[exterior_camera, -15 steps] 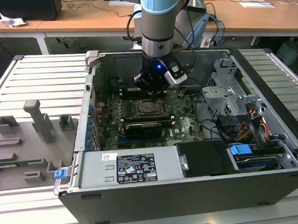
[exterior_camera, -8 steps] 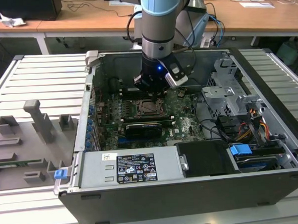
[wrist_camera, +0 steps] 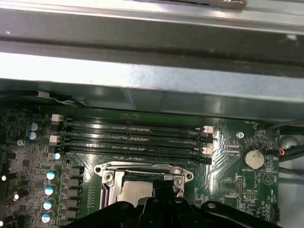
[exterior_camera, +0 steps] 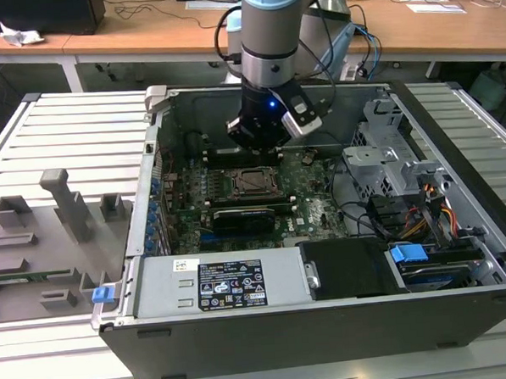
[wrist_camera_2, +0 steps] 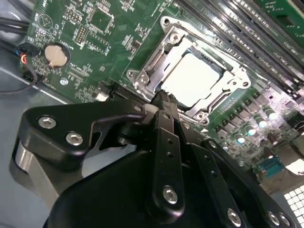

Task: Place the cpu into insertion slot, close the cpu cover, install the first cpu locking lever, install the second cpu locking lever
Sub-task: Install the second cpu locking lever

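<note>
The cpu (wrist_camera_2: 192, 78) shows its pale square face and lies flat in the insertion slot (wrist_camera_2: 216, 102) on the green board. The cpu cover (wrist_camera_2: 147, 66), a metal frame with a square window, lies down flat around it. My gripper (wrist_camera_2: 162, 99) hangs just above the socket's back edge. Its black fingers are shut together with nothing visible between them. In the exterior view the gripper (exterior_camera: 255, 151) stands over the back edge of the socket, and the cpu (exterior_camera: 254, 181) shows just in front of it. In the first wrist view the cover (wrist_camera: 142, 168) and the cpu (wrist_camera: 135, 192) lie just beyond the gripper body.
Several long memory slots (wrist_camera: 133, 137) run beside the socket, below the case's metal wall (wrist_camera: 152, 80). A coin battery (wrist_camera_2: 56, 54) sits on the board. A black card (exterior_camera: 250, 215), a drive cage (exterior_camera: 387, 161), cables (exterior_camera: 382, 217) and the power supply (exterior_camera: 215, 281) crowd the case.
</note>
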You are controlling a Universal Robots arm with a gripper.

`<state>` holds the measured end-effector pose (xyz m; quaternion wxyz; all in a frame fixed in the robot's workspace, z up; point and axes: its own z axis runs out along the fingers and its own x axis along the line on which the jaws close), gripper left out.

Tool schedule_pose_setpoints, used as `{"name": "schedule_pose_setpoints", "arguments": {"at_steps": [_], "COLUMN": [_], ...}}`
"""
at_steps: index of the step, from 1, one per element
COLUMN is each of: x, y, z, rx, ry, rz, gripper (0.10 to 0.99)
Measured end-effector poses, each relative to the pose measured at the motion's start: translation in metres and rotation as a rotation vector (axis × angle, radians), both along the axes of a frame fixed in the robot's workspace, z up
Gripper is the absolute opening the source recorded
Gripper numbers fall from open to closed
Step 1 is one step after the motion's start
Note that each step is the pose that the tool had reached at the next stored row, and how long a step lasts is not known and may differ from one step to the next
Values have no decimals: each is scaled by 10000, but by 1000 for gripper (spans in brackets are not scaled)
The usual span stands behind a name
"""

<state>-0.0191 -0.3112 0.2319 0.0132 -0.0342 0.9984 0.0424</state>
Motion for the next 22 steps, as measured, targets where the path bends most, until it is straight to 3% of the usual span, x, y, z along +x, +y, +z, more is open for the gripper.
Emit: {"name": "schedule_pose_setpoints", "arguments": {"at_steps": [2,6,12,18,20,21,22], "x": [0,-1,0,0,-1,-1,-1], "y": [-65,-134,-283,-315,-401,-483,-590], "z": [0,0,0,28,28,28,27], "rx": [-1,0,-1,1,0,38,329], "ry": [0,0,0,0,0,25,179], "rz": [1,-1,0,2,-1,0,-2], "gripper": [106,106,106,106,106,106,106]}}
